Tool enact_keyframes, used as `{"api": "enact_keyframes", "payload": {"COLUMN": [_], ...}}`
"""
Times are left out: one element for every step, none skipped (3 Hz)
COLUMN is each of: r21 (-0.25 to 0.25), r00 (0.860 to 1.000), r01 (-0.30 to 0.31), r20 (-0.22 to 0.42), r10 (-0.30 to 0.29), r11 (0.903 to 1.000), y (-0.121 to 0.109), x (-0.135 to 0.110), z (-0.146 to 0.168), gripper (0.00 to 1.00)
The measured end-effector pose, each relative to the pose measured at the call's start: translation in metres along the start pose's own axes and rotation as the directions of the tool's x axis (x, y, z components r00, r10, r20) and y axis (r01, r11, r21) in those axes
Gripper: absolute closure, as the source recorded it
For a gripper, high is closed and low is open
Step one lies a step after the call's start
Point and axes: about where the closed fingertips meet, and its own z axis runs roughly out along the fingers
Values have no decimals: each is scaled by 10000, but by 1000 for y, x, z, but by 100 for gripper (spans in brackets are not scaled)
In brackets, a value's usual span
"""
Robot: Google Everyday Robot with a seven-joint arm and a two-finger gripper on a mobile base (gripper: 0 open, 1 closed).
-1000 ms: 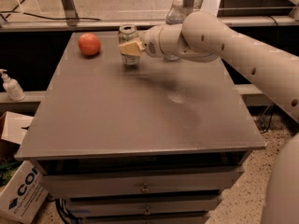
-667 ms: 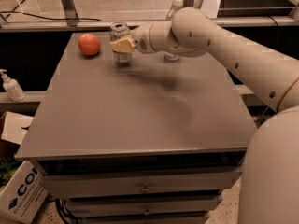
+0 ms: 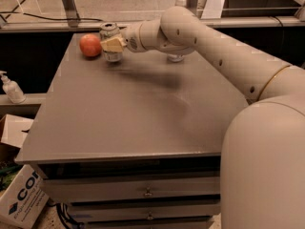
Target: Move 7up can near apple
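The 7up can point(image 3: 110, 33) is a small silvery can with a pull-tab top, upright near the far left of the grey tabletop point(image 3: 143, 113). The apple point(image 3: 90, 45) is round and orange-red and sits just left of the can, with a small gap between them. My gripper point(image 3: 112, 44) reaches in from the right and is shut on the can's body, its pale fingers point(image 3: 110, 44) wrapped across the can's front. The can's base is at or just above the tabletop; I cannot tell which.
A clear plastic bottle with a white cap point(image 3: 179, 2) stands behind my arm at the table's far edge. A soap dispenser point(image 3: 9, 87) stands on a ledge to the left. Cardboard boxes point(image 3: 21, 194) sit on the floor at left. Drawers point(image 3: 143, 191) run below the tabletop.
My gripper has carried the can leftward along the far side of the table, so it now stands right beside the apple. The apple has not moved.
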Motion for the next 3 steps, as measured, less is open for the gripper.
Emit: {"api": "enact_keyframes", "payload": {"r21": [-247, -344, -442], "r00": [10000, 9999, 9997], "r01": [-72, -121, -252], "r20": [51, 38, -33], "r10": [73, 122, 251], "r11": [9997, 9993, 9987], "y": [8, 12, 17], "x": [2, 4, 10], "z": [15, 21, 28], "gripper": [100, 100, 82]}}
